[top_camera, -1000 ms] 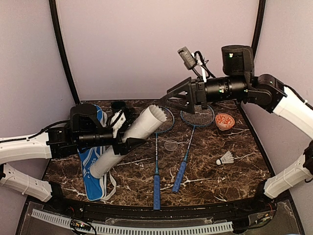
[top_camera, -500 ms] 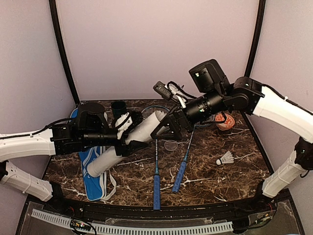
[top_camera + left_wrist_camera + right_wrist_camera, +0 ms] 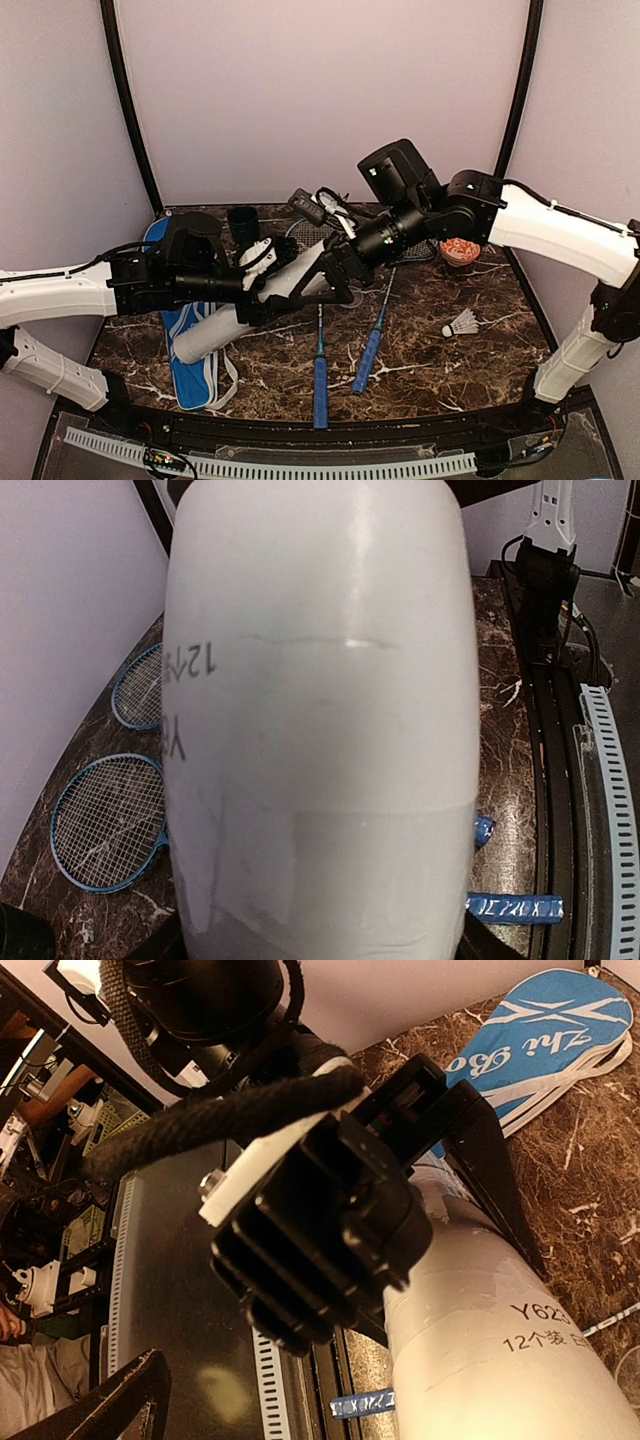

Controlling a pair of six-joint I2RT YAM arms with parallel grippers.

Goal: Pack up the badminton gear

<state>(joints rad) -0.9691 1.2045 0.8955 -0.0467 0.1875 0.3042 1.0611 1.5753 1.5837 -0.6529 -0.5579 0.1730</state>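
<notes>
The long white tube (image 3: 215, 332) is hanging tilted, with its lower end over the blue racket bag (image 3: 192, 372). The left gripper (image 3: 268, 290) is clamping its middle. The right gripper (image 3: 335, 278), right of the bag, is straddling its raised end with fingers spread.

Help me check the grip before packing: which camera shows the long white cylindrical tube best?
Top external: it shows nearly the whole long white tube, tilted and clamped in the left gripper. The left wrist view is filled by its printed wall; the right wrist shows only one lettered section.
</notes>
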